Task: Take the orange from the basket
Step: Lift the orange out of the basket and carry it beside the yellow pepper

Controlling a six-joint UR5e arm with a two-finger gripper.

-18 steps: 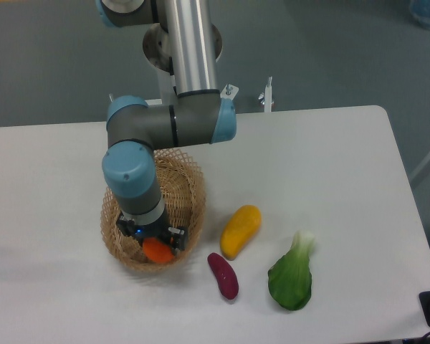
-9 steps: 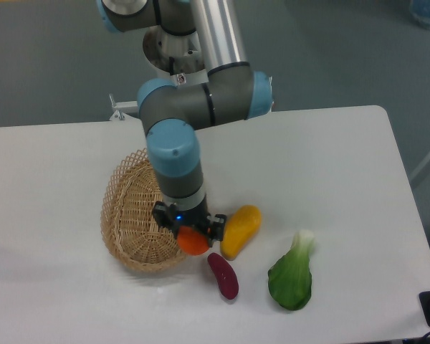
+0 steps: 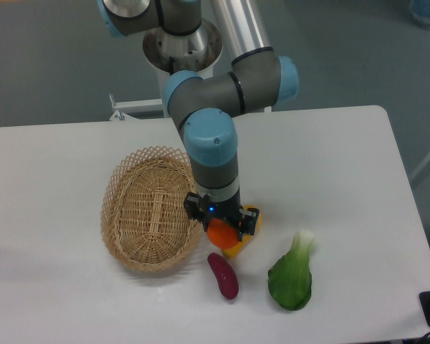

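Hand (image 3: 221, 228) pinching the small round bright-orange fruit (image 3: 219, 233), outside the oval light-tan woven wicker basket (image 3: 152, 218).

The hand points downward with the orange clamped between its fingers; the fruit sits at the hand's tip, clear of the basket's lattice rim, which lies just to the hand's left in the camera view; the elongated yellow-orange fruit (image 3: 234, 250) lies directly beneath and behind the hand, mostly hidden by it; whether the orange touches it cannot be told; a dark purple oblong vegetable (image 3: 223, 275) rests on the white table (image 3: 330, 179) just below the hand; a leafy green vegetable (image 3: 291, 278) lies further off to the hand's lower right.
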